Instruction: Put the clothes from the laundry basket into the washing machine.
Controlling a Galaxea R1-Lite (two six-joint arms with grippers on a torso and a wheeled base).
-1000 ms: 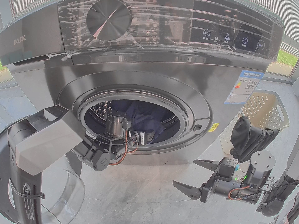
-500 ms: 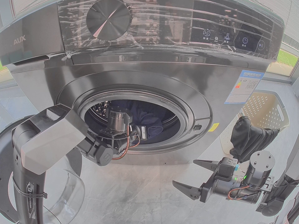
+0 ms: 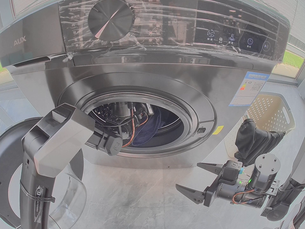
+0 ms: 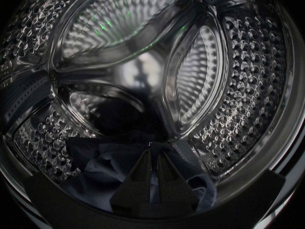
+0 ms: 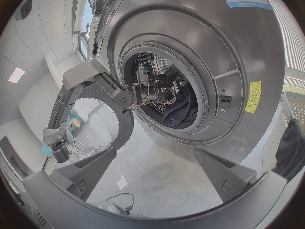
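- Now my left gripper (image 4: 154, 153), inside the washing machine (image 3: 203, 89) drum, pinches the navy garment (image 4: 95, 175).
- Next I'd release it deeper; right gripper (image 3: 188, 176) hangs spread.

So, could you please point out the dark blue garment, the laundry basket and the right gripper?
dark blue garment (image 3: 147, 128): head view, on the middle of its hanging fold.
laundry basket (image 3: 270, 110): head view, on its perforated inner wall.
right gripper (image 3: 188, 176): head view, midway between its open fingertips.
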